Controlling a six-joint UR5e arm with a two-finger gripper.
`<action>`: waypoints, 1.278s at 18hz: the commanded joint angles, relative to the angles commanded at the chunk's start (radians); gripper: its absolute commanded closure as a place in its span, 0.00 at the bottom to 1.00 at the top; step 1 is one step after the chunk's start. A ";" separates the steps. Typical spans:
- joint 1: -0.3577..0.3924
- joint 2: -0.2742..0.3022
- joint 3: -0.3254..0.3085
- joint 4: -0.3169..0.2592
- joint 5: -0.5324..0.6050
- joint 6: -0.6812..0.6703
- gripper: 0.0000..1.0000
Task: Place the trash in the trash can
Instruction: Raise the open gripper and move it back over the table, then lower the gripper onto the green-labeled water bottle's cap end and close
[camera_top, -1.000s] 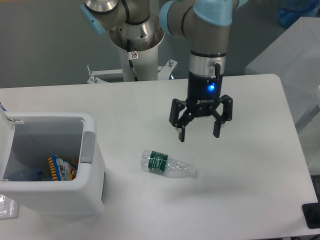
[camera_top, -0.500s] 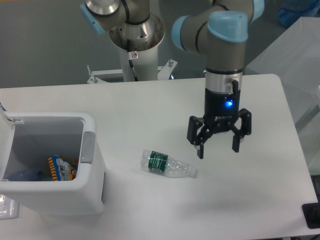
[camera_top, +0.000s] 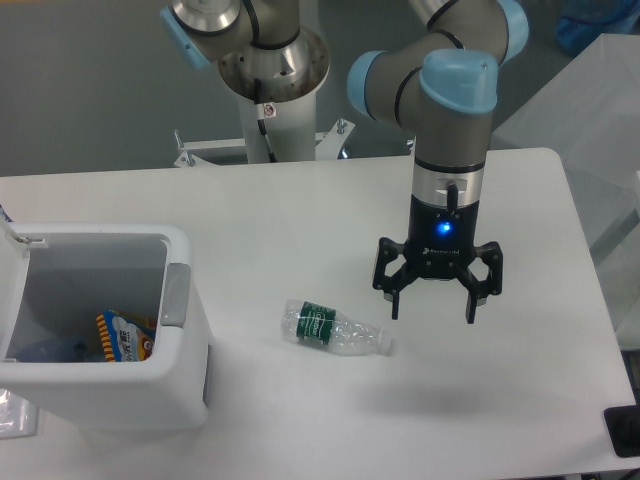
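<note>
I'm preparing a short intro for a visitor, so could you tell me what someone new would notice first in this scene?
The eye goes first to the gripper, hanging open over the right half of the white table with a blue light glowing on its body. Just to its left lies a crushed clear bottle with a green label, on its side and untouched. At the left edge stands the white trash can, with a colourful snack packet already inside.

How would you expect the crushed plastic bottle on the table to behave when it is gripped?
The bottle looks empty and clear, so probably very light. Its crumpled walls would likely give further under the closing fingers. Lying on its side, it may roll or skid if nudged.
</note>
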 joint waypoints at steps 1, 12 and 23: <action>0.003 -0.003 0.000 -0.002 0.000 0.031 0.00; 0.069 -0.026 -0.058 -0.043 0.029 0.587 0.00; 0.046 -0.097 -0.061 -0.064 0.241 0.805 0.02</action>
